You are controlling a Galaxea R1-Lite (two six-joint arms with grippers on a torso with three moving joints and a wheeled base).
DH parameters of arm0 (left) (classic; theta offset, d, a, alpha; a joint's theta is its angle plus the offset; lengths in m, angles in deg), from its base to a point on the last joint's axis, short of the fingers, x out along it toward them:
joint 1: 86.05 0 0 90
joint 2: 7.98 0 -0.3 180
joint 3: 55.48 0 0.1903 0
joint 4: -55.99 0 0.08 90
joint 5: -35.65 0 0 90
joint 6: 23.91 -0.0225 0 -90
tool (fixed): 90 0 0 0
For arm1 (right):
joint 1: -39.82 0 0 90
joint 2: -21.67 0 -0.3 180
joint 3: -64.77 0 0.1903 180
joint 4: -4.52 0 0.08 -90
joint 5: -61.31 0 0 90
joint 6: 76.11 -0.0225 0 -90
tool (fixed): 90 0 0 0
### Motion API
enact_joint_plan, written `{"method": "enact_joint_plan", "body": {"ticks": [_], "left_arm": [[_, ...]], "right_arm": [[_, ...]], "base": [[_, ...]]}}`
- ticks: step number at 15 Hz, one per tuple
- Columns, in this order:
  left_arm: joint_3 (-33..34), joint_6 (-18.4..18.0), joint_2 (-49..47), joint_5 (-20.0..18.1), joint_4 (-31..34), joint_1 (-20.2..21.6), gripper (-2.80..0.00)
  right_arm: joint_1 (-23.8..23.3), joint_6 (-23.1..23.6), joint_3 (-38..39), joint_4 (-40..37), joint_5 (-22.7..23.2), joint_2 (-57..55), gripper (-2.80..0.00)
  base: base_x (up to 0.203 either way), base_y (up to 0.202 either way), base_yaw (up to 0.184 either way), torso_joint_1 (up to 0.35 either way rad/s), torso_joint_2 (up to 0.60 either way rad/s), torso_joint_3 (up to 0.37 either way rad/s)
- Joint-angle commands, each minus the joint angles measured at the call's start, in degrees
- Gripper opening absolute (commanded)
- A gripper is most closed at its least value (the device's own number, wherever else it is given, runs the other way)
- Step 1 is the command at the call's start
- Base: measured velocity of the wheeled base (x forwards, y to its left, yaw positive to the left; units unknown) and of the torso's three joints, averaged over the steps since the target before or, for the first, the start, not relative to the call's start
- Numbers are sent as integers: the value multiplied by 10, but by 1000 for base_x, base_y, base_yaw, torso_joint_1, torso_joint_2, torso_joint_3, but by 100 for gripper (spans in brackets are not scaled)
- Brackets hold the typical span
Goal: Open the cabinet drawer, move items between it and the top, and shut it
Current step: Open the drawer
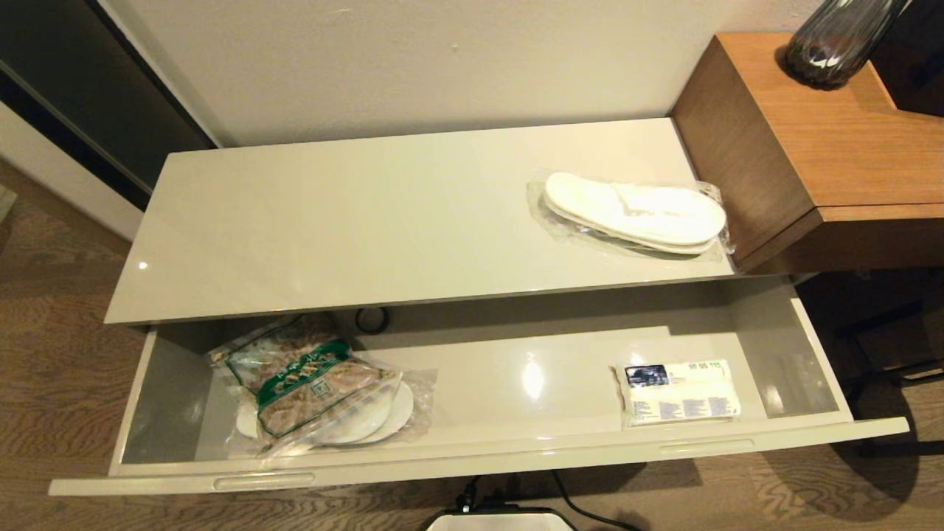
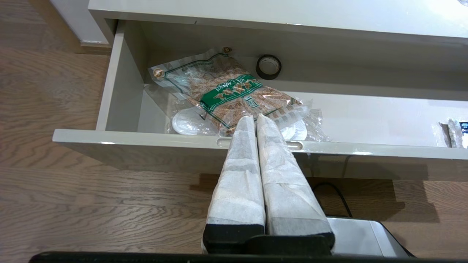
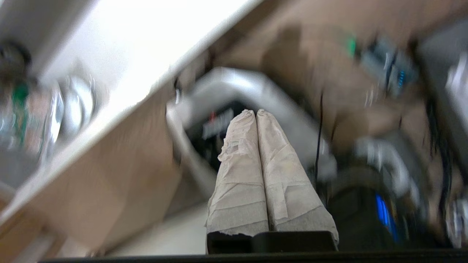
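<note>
The cabinet drawer [image 1: 457, 461] stands pulled wide open below the cream top [image 1: 354, 221]. On the top's right end lies a pair of white slippers [image 1: 638, 214] in clear wrap. In the drawer's right part lies a flat white packet [image 1: 680, 393] with a dark blue label. Another wrapped white pair [image 1: 369, 420] lies at the drawer's left under a green-labelled bag [image 1: 310, 372]. Neither arm shows in the head view. My left gripper [image 2: 255, 117] is shut and empty, low in front of the drawer's left handle slot [image 2: 225, 142]. My right gripper [image 3: 255, 112] is shut and empty, down below the drawer front beside my base.
A taller brown wood block [image 1: 818, 140] with a dark glass vase [image 1: 833, 40] adjoins the top on the right. A small black ring [image 1: 372, 320] lies at the back of the drawer. Wood floor and my base [image 1: 501, 520] lie before the drawer.
</note>
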Motion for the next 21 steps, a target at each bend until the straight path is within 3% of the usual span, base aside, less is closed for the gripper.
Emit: {"method": "enact_joint_plan", "body": {"ticks": [1, 6, 14, 17, 21], "left_arm": [[1, 0, -1, 0, 0, 0, -280], [0, 0, -1, 0, 0, 0, -280], [0, 0, -1, 1, 0, 0, -280], [0, 0, -1, 1, 0, 0, -280], [0, 0, -1, 0, 0, 0, -280]], "right_arm": [[0, 16, 111, 138, -33, -15, -280], [0, 30, 221, 447, -52, -219, -280], [-2, 26, 315, 773, -48, -527, -280], [-10, 25, 337, 827, -42, -579, -280], [-17, 24, 368, 828, 18, -607, -280]], "base": [[0, 0, 0, 0, 0, 0], [0, 0, 0, 0, 0, 0], [0, 0, 0, 0, 0, 0], [0, 0, 0, 0, 0, 0], [0, 0, 0, 0, 0, 0]]}}
